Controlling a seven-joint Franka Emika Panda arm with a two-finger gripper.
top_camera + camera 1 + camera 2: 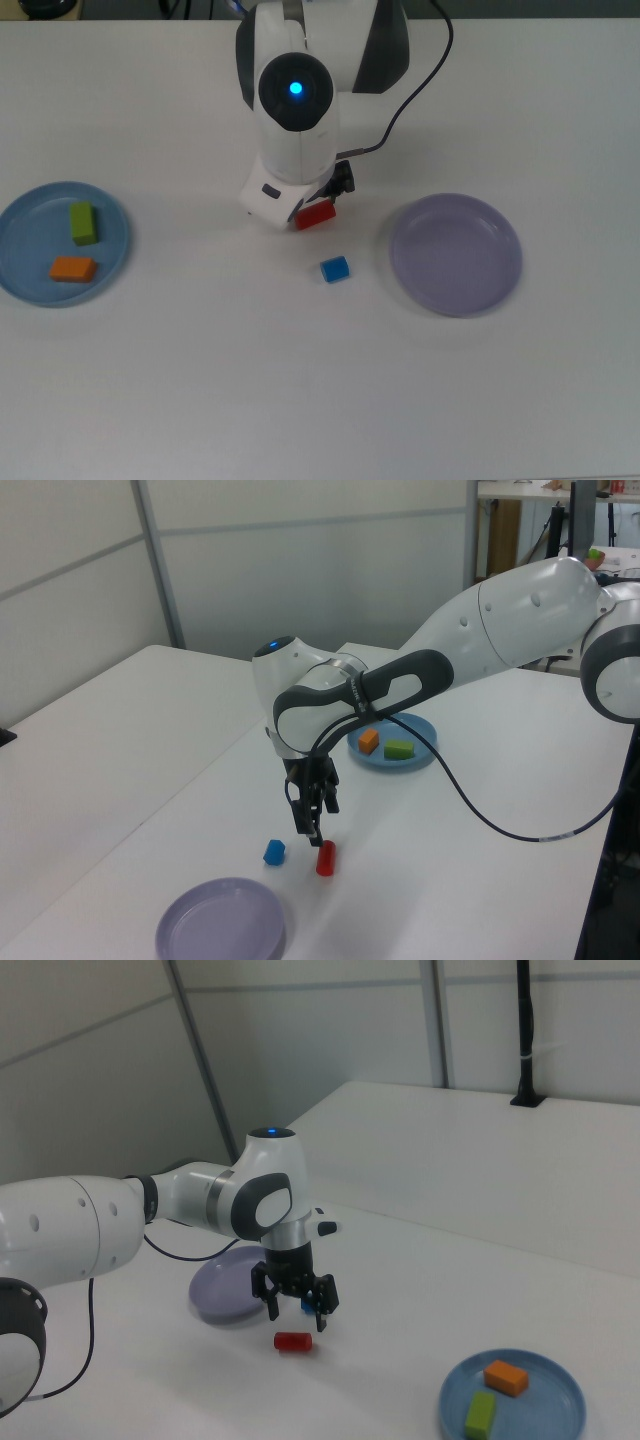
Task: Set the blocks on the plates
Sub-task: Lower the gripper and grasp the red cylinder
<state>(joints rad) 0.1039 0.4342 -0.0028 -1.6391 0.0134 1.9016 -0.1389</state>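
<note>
On the worktop (420, 1290), the gripper (296, 1305) hung, fingers apart, just above the red cylinder block (292, 1342); small, rigid, probably light, best pinched across its round sides

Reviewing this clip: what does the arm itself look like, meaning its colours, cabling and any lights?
The arm has glossy white rounded shells with dark grey joint bands. A round blue light glows on the link above the wrist. A thin black cable loops loosely off the arm. The hand is black, with two short fingers.
</note>
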